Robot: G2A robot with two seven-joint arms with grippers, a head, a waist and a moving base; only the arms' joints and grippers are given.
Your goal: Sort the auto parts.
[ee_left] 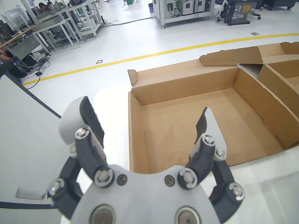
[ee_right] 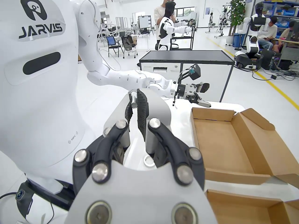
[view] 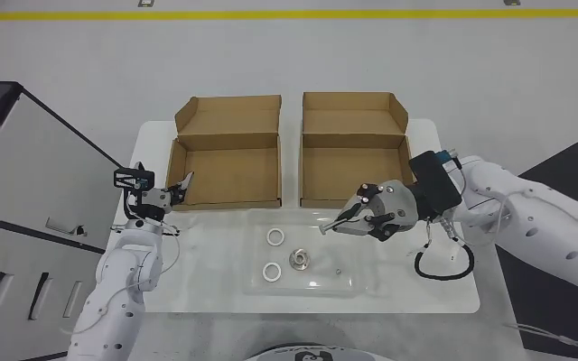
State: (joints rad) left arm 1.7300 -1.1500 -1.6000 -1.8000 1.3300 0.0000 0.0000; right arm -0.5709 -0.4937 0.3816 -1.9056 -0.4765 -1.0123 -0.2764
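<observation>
My right gripper point(view: 337, 224) hangs over the back edge of the clear tray point(view: 361, 282), just in front of the right cardboard box point(view: 352, 171). It is shut on a small metal pin point(ee_right: 133, 100), which sticks out at the tips of the right gripper point(ee_right: 136, 101). On the tray lie two white rings point(view: 275, 236) point(view: 271, 271), a round metal part point(view: 299, 261) and a tiny piece point(view: 336, 269). My left gripper point(view: 181, 185) is at the front left corner of the left cardboard box point(view: 226, 171). The left gripper point(ee_left: 147, 114) is open and holds nothing.
Both boxes stand side by side at the back of the white table point(view: 452, 289), flaps open and nothing showing inside the left box point(ee_left: 205, 127). A black cable point(view: 442, 266) loops on the table beside the right arm. A dark-topped cabinet point(ee_right: 184, 57) stands beyond the left side.
</observation>
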